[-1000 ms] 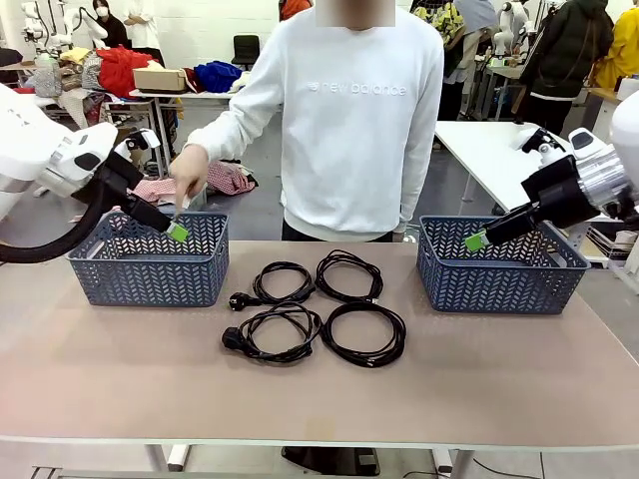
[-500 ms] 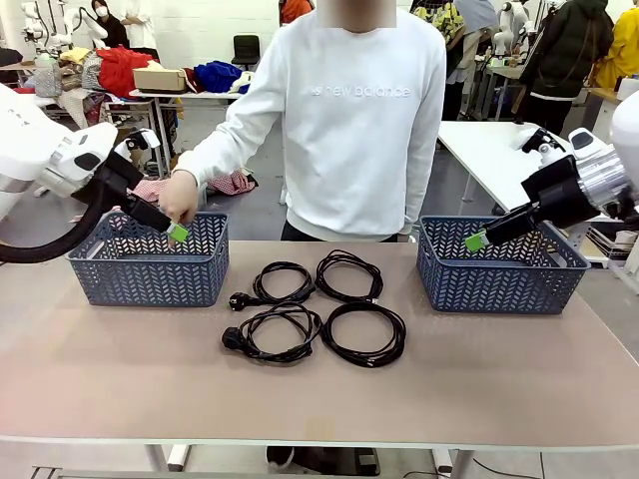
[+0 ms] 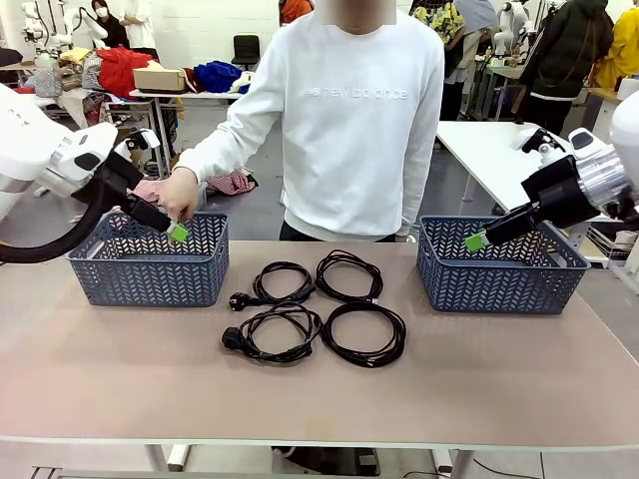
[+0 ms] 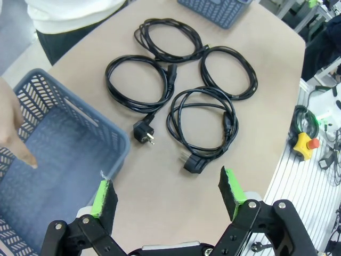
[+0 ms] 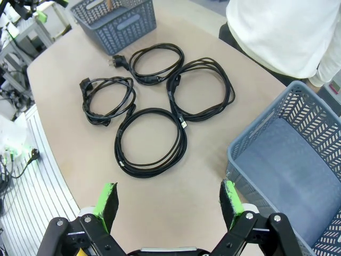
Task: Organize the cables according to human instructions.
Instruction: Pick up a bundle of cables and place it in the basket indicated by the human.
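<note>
Several coiled black cables lie together mid-table: a far left coil [image 3: 283, 282], a far right coil [image 3: 347, 275], a near left coil [image 3: 275, 332] with a plug, and a near right coil [image 3: 364, 334]. My left gripper [image 3: 178, 233] hangs open over the left basket [image 3: 150, 269], holding nothing. The left wrist view shows its open gripper [image 4: 168, 192] above the basket's corner [image 4: 114, 154], with a plugged cable [image 4: 202, 128] just beyond. My right gripper [image 3: 475, 240] is open and empty over the right basket [image 3: 499, 274]. In its wrist view, the nearest cable [image 5: 152, 138] lies ahead of the open gripper [image 5: 168, 202].
A person stands at the far side, one hand [image 3: 180, 195] reaching down at the left basket's far rim. In the left wrist view that hand [image 4: 13, 133] points a finger into the basket. The right basket [image 5: 287, 160] holds nothing. Bare tabletop lies in front of the cables.
The person's hand has come down from above the left basket to its far rim. Neither arm has moved and the cables lie as before.
</note>
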Robot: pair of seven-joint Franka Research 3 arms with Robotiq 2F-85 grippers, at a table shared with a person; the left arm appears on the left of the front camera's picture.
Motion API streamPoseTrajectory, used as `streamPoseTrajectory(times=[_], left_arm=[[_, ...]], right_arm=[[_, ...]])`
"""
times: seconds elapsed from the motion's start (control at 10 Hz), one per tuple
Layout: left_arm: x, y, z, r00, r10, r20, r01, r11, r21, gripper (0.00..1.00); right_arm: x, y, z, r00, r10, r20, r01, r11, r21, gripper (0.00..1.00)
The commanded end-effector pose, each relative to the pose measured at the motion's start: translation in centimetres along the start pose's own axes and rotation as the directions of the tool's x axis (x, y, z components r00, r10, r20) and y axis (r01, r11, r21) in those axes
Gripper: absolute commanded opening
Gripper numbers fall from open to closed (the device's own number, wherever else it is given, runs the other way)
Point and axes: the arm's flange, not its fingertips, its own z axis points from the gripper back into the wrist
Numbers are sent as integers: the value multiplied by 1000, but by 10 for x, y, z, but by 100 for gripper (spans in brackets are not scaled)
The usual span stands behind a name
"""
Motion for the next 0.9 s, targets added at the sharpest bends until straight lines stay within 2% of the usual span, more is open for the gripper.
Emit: streamPoseTrajectory(times=[0.0,0.2,0.4,0.8], left_arm=[[0,0,0,1000,0,0,0,1000,0,100],[19,-11,-16,991,-111,-77,112,994,-3,100],[38,-27,-40,964,-227,-142,224,974,-34,100],[53,-73,-107,840,-471,-270,438,882,-177,100]], right_arm=[[1,-5,-1,1000,20,20,-20,1000,18,100],[1,-5,-1,1000,20,20,-20,1000,18,100],[1,-5,-1,1000,20,20,-20,1000,18,100],[1,-5,-1,1000,20,20,-20,1000,18,100]])
